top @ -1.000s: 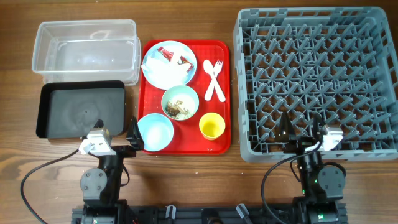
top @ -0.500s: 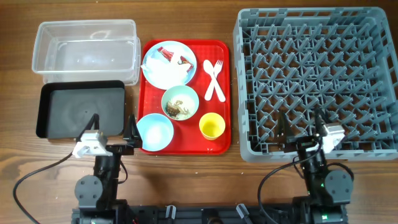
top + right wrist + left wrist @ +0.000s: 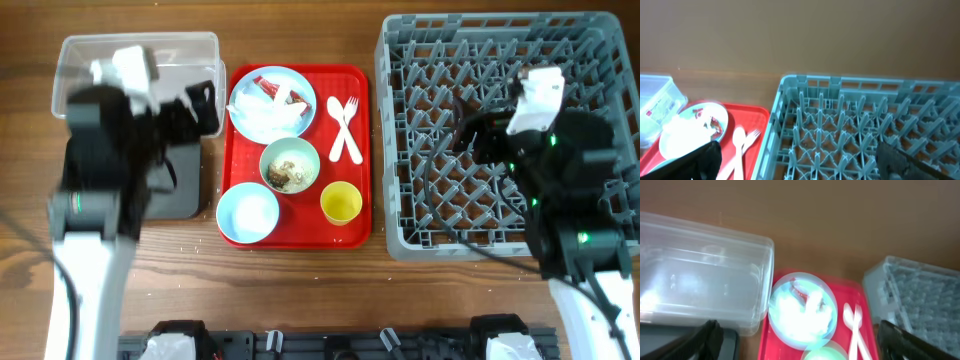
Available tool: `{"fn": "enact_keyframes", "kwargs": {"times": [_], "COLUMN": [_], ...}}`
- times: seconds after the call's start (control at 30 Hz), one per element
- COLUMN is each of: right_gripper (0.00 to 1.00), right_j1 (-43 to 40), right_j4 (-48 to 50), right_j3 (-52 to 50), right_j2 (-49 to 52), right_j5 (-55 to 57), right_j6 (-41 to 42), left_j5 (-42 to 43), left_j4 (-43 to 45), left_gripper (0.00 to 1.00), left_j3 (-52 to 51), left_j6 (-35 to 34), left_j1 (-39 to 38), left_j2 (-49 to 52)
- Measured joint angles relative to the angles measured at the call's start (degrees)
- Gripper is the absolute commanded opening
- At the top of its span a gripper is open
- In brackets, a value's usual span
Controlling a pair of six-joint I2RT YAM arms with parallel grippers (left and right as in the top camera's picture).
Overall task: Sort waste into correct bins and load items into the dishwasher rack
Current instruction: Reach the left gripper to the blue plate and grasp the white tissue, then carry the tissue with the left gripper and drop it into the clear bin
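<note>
Sitting on the red tray [image 3: 363, 150], the light blue plate [image 3: 296, 88] bears crumpled paper [image 3: 262, 115] and a wrapper [image 3: 271, 87]. Only the overhead view shows the scraps [image 3: 290, 174] in the pale green bowl [image 3: 272, 156], the light blue bowl [image 3: 248, 212] and the yellow cup [image 3: 341, 203]. The wrist views show the left gripper [image 3: 799, 324] and the right gripper [image 3: 797, 146] with jaws wide apart. The rack [image 3: 420, 150] and the clear tub [image 3: 100, 85] flank the tray on the wooden table [image 3: 300, 290].

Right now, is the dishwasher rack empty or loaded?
Empty as far as visible: overhead, the rack shows only bare pegs, though the right arm covers part of it.
</note>
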Motion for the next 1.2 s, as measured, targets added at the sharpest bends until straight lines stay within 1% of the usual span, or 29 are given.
{"fn": "enact_keyframes", "kwargs": {"times": [0.03,0.07,0.1,0.13,0.17,0.2,0.27,0.37,0.47,0.5,0.57,0.63,0.67,0.7,0.73,0.77,0.8,0.83,1.0,1.1,1.17,1.2], "right_gripper": [1.00,1.00,1.00,1.00,1.00,1.00,1.00,1.00,0.98,1.00,1.00,1.00,1.00,1.00,1.00,1.00,1.00,1.00,1.00,1.00,1.00,1.00], "right_j1": [-0.02,0.00,0.00,0.00,-0.02,0.00,0.00,0.00,0.00,-0.02,0.00,0.00,0.00,0.00,-0.02,0.00,0.00,0.00,0.00,0.00,0.00,0.00], "right_j4": [-1.92,-2.99,-4.44,-5.14,-5.92,-5.95,-5.97,-7.02,-8.07,-8.37,-8.50,-8.48,-8.52,-8.55,-8.63,-8.68,-8.70,-8.70,-8.70,-8.66,-8.63,-8.61], "right_j3": [1.46,2.01,2.25,2.25,2.25,2.25,2.36,2.47,2.47,2.47,2.51,2.56,2.56,2.56,2.56,2.56,2.56,2.56,2.56,2.56,2.56,2.56], "right_j2": [1.75,2.71,3.76,4.20,4.33,4.31,4.33,4.33,4.33,4.33,4.61,5.90,6.99,7.96,8.94,9.94,10.84,11.67,12.48,12.52,12.52,12.52], "right_j5": [-0.09,-0.13,-0.15,-0.33,-0.57,-0.79,-0.96,-1.07,-1.42,-1.42,-1.44,-1.44,-1.44,-1.57,-1.86,-2.16,-2.51,-2.93,-3.32,-3.32,-3.32,-3.32], "right_j6": [-0.15,-0.15,-0.15,-0.15,-0.15,-0.15,-0.04,2.84,4.26,4.68,6.40,7.06,7.28,7.48,7.54,7.72,7.91,8.17,8.98,9.18,9.22,9.38], "left_j5": [0.15,0.17,0.09,-0.39,-1.09,-2.49,-2.69,-1.36,-0.13,-0.13,-2.08,-3.19,-3.65,-4.24,-4.70,-5.20,-5.51,-6.12,-6.14,-4.96,-4.57,-4.42], "left_j4": [-5.70,-8.87,-13.07,-17.75,-21.38,-25.81,-26.77,-25.33,-24.11,-24.04,-24.11,-24.06,-24.06,-24.02,-23.78,-23.37,-23.15,-23.17,-23.41,-28.59,-32.30,-32.59], "left_gripper": [1.00,1.00,1.00,1.00,1.00,1.00,1.00,1.00,1.00,1.00,1.00,0.99,0.91,0.80,0.64,0.47,0.27,0.04,0.04,0.04,0.04,0.04], "left_j3": [6.62,11.43,18.47,24.68,28.39,35.21,38.14,38.56,38.56,38.56,38.60,38.62,38.62,38.62,38.62,38.62,38.62,38.62,38.88,41.97,45.16,46.86], "left_j6": [0.09,0.11,0.26,0.59,0.76,0.87,1.05,0.74,0.52,-0.74,-6.84,-10.47,-11.96,-13.11,-13.64,-14.34,-14.97,-15.30,-15.78,-15.54,-14.62,-14.12], "left_j1": [-0.52,-1.16,-2.36,-3.87,-4.98,-7.37,-9.88,-12.59,-13.79,-14.16,-14.36,-14.36,-14.36,-14.36,-14.36,-14.36,-14.36,-14.36,-14.36,-14.36,-14.36,-14.36], "left_j2": [5.90,10.47,17.00,23.28,27.19,34.64,40.87,48.37,53.09,55.01,58.82,61.42,63.04,64.26,64.96,65.64,66.18,66.51,66.60,66.31,63.14,58.88]}}
